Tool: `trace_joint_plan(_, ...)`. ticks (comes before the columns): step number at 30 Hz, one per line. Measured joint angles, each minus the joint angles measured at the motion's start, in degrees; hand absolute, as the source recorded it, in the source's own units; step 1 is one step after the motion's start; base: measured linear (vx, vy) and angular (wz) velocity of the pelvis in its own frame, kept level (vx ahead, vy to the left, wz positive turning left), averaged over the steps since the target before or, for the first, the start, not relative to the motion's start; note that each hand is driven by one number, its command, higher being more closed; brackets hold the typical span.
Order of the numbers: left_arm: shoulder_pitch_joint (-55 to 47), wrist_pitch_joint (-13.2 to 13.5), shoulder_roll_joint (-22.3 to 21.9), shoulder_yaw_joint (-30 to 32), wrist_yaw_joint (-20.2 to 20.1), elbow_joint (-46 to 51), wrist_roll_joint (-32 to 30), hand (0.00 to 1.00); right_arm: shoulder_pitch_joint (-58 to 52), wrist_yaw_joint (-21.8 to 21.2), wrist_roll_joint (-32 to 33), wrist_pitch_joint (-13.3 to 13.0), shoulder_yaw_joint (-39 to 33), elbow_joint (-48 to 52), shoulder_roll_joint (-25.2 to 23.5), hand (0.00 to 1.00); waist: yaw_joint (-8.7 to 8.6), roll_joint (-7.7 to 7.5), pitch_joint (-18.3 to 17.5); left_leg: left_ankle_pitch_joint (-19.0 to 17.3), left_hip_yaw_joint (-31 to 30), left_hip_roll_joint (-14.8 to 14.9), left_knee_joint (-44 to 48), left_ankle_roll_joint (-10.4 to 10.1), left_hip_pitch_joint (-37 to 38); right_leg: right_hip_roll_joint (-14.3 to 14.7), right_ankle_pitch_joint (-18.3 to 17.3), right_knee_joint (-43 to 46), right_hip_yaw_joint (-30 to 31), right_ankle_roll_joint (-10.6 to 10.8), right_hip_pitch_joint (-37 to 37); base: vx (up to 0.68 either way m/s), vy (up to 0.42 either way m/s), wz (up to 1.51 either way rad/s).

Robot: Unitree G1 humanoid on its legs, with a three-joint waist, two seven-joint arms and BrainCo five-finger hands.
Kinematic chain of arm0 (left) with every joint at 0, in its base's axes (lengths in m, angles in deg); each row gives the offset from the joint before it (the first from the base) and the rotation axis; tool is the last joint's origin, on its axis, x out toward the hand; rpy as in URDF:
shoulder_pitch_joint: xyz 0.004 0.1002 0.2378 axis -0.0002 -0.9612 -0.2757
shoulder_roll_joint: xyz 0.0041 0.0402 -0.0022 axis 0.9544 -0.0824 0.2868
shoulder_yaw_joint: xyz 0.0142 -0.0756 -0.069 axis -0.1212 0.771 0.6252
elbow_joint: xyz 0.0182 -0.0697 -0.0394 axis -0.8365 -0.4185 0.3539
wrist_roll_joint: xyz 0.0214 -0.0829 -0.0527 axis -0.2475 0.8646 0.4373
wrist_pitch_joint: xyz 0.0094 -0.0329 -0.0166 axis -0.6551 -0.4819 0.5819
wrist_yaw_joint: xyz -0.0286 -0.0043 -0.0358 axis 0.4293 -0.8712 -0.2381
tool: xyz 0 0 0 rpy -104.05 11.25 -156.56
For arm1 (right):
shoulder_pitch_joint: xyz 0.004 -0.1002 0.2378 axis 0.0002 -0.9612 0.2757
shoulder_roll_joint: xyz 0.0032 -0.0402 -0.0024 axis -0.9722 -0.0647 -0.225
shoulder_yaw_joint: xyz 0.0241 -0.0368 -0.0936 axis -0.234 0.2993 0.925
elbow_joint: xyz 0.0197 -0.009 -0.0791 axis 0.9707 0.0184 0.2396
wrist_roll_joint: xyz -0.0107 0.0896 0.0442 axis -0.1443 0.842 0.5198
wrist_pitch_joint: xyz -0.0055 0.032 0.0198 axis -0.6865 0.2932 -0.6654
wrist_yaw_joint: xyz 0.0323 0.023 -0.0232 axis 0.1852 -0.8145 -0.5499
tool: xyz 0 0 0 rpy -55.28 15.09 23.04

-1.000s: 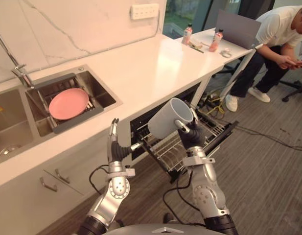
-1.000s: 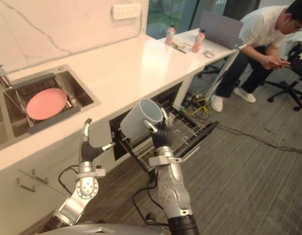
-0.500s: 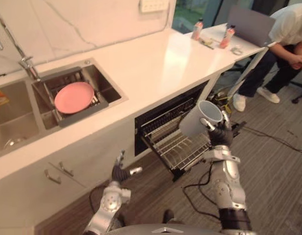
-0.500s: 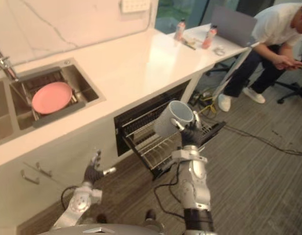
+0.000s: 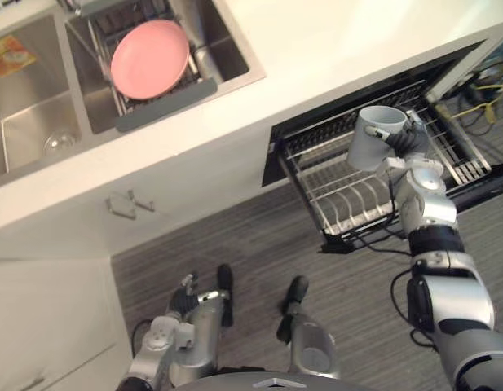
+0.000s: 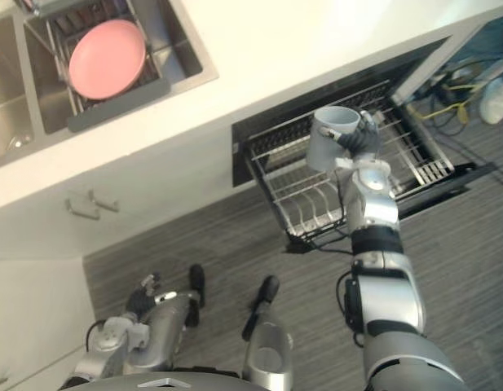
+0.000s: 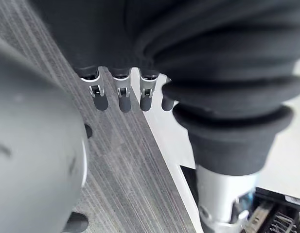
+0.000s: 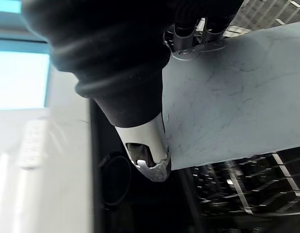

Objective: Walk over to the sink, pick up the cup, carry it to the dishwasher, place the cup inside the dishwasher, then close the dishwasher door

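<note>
Clasps the cup point(image 5: 372, 138) in the right hand point(image 5: 408, 140), fingers curled round its side, mouth upward, over the pulled-out wire rack point(image 5: 349, 199) of the open dishwasher point(image 5: 333, 122) beneath the white counter point(image 5: 316, 41). Hangs the left hand point(image 5: 183, 298) low over the striped floor point(image 5: 251, 244), fingers point(image 7: 122, 101) loose and straight with nothing in them, well apart from the sink point(image 5: 31, 106) and its pink plate point(image 5: 149, 59).
</note>
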Motion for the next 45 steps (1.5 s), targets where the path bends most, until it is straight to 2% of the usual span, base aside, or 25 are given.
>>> trace_joint_plan(2, 1.24, -0.12, -0.12, 0.54, 0.34, -2.77, 0.92, 0.00, 2.52, -1.00, -1.21, 1.80, 0.16, -5.59, 0.20, 1.00, 1.66, 1.20, 0.85, 1.89, -0.25, -0.51, -2.75, 0.09, -0.18, -0.31, 0.29, 0.02, -0.17, -0.08, -1.24, -0.03, 0.031, 0.12)
trace_joint_plan(5, 2.10, -0.01, -0.25, 1.01, 0.88, -3.22, 1.37, 0.00, 4.51, -2.56, -2.54, 2.88, 1.53, -9.20, 0.21, 1.00, 3.01, 2.71, 1.67, 3.29, -0.71, -0.81, -4.12, 0.26, -1.25, -0.56, 0.32, 0.70, -0.28, -0.14, -3.10, -0.02, 0.030, 0.09)
trace_joint_plan(8, 2.80, -0.05, -1.28, 1.11, 1.62, -3.76, 1.41, 0.00, 6.65, -2.11, -4.52, 3.46, 1.90, -9.77, 1.35, 1.00, 3.29, 4.40, 2.64, 5.21, -1.49, -1.32, -6.69, 0.27, -2.19, -0.93, 0.32, 1.40, -0.39, -0.16, -5.00, -0.02, 0.012, 0.17)
trace_joint_plan(12, 4.67, -0.46, -1.72, 0.94, 1.83, -5.66, 2.06, 0.00, 8.24, -1.95, -7.26, 3.56, 1.87, -12.79, 2.23, 1.00, 4.40, 5.33, 3.05, 7.51, -1.60, -1.41, -10.24, 0.14, -2.10, -0.98, 0.24, 1.82, -0.33, -0.41, -6.67, 0.00, -0.007, 0.02)
trace_joint_plan(13, 4.84, -0.61, -1.94, 0.90, 1.90, -5.74, 2.13, 0.00, 8.41, -1.79, -8.34, 3.81, 1.81, -13.79, 2.58, 0.00, 4.50, 5.78, 3.24, 8.08, -1.72, -1.45, -11.14, 0.09, -1.96, -0.97, 0.21, 1.88, -0.33, -0.46, -6.95, 0.03, -0.031, 0.04)
trace_joint_plan(20, 5.08, -0.58, -2.40, 0.89, 1.77, -6.34, 2.52, 0.00, 9.33, -1.01, -9.07, 4.92, 1.80, -14.00, 2.12, 0.00, 4.54, 6.18, 3.30, 9.84, -1.70, -1.48, -13.64, 0.22, -1.46, -1.04, 0.12, 2.69, -0.19, -0.39, -8.08, 0.04, -0.045, 0.00)
trace_joint_plan(25, 5.02, -0.50, -2.61, 0.98, 1.61, -6.32, 2.29, 0.00, 9.88, -1.96, -4.17, 3.58, 1.14, -11.51, 2.09, 0.00, 4.38, 6.19, 3.29, 9.69, -1.87, -1.50, -13.75, -0.01, 0.20, -1.31, -0.94, 3.78, -0.20, -0.63, -6.84, 0.04, -0.053, 0.02)
trace_joint_plan(27, 4.60, -0.50, -2.63, 1.31, 1.48, -6.28, 1.91, 0.00, 7.42, -2.37, -3.53, 2.95, 0.22, -5.49, 1.96, 0.00, 3.69, 6.18, 3.29, 9.56, -2.38, -1.55, -13.78, -0.13, 1.45, -1.42, -1.48, 4.08, -0.53, -0.31, -5.47, 0.04, -0.058, 0.10)
trace_joint_plan(29, 2.90, -0.01, -2.58, 2.46, 1.19, -5.79, 1.83, 0.00, 1.50, -2.52, -1.95, 0.39, -3.94, 4.50, 0.66, 0.00, 2.43, 6.01, 3.40, 9.30, -3.55, -1.53, -13.83, -0.24, 3.16, -1.38, -2.25, 4.08, -1.64, -0.22, -2.99, 0.05, -0.074, 0.22)
trace_joint_plan(30, 2.62, 0.03, -2.59, 2.72, 1.15, -5.58, 1.81, 0.00, 0.78, -2.53, -1.91, 0.14, -4.37, 5.70, 0.42, 0.00, 2.30, 5.96, 3.41, 9.28, -3.63, -1.52, -13.83, -0.27, 3.42, -1.36, -2.32, 4.05, -1.64, -0.18, -2.70, 0.05, -0.062, 0.16)
trace_joint_plan(33, -0.28, 2.13, -2.54, 6.83, 0.83, -5.18, 1.79, 0.00, -10.43, -3.89, -1.39, -3.51, -7.96, 21.31, -5.11, 0.00, 0.86, 4.47, 3.14, 8.52, -3.72, -1.21, -13.84, -0.87, 6.33, -0.70, -2.42, 2.53, -1.62, 0.06, 0.87, 0.08, -0.064, -0.02)
trace_joint_plan(35, -3.88, 3.56, -2.30, 11.14, 1.41, -5.56, 1.81, 0.00, -21.80, -5.08, -1.39, -7.22, -8.98, 32.31, -13.41, 0.00, -0.49, 1.48, 0.32, 7.48, -3.03, -0.50, -13.86, -1.42, 7.56, 0.03, -2.68, 0.94, -1.32, 0.41, 2.40, 0.12, -0.095, -0.15)
trace_joint_plan(36, -4.71, 3.80, -2.26, 12.31, 1.68, -5.76, 1.83, 0.00, -24.72, -5.31, -1.39, -8.34, -9.07, 34.59, -15.48, 0.00, -0.71, 0.61, -0.43, 7.21, -2.90, -0.30, -13.87, -1.56, 7.96, 0.27, -2.69, 0.62, -1.18, 0.43, 2.81, 0.12, -0.086, -0.16)
trace_joint_plan(38, -7.73, 4.44, -2.31, 15.68, 2.00, -8.52, 1.91, 0.00, -35.45, -9.28, -0.87, -13.23, -9.95, 41.47, -22.30, 0.00, -1.70, -1.99, -3.53, 5.86, -2.49, 0.15, -14.15, -2.03, 10.37, 0.90, -3.41, -0.26, -0.91, 0.66, 5.43, 0.17, -0.107, -0.15)
trace_joint_plan(40, -10.20, 4.49, -2.76, 17.92, 2.19, -11.20, 1.90, 0.00, -40.35, -12.77, -0.15, -16.39, -10.06, 45.60, -25.28, 0.00, -1.84, -3.28, -5.74, 4.76, -1.63, 0.50, -14.07, -2.35, 12.53, 1.31, -4.00, -0.65, -0.13, 0.82, 7.34, 0.16, -0.075, -0.22)
trace_joint_plan(42, -11.97, 4.78, -3.75, 20.95, 3.03, -13.40, 1.86, 0.00, -42.13, -16.16, 0.30, -18.98, -9.85, 48.69, -26.16, 0.00, -1.77, -3.70, -7.63, 3.36, -1.80, 0.65, -12.59, -2.55, 13.19, 1.47, -4.82, -0.83, -0.41, 0.98, 9.19, 0.11, -0.043, 0.00)
trace_joint_plan(44, -12.99, 5.74, -4.98, 24.15, 3.95, -15.42, 1.82, 0.00, -42.09, -18.22, 0.92, -20.23, -9.83, 50.77, -26.24, 0.00, -1.44, -3.67, -8.03, -0.83, -2.37, 0.83, -5.37, -2.52, 11.59, 1.43, -5.78, -0.83, -2.08, 1.31, 11.96, 0.07, -0.006, 0.34)
trace_joint_plan(45, -13.82, 6.35, -5.79, 26.38, 4.55, -16.46, 1.85, 0.00, -42.23, -18.78, 0.92, -20.43, -9.92, 51.63, -26.27, 0.00, -1.16, -3.13, -8.33, -3.91, -1.79, 1.74, 0.50, -2.02, 10.27, 1.61, -6.16, -0.68, -4.19, 1.11, 14.36, 0.06, 0.025, 0.70)
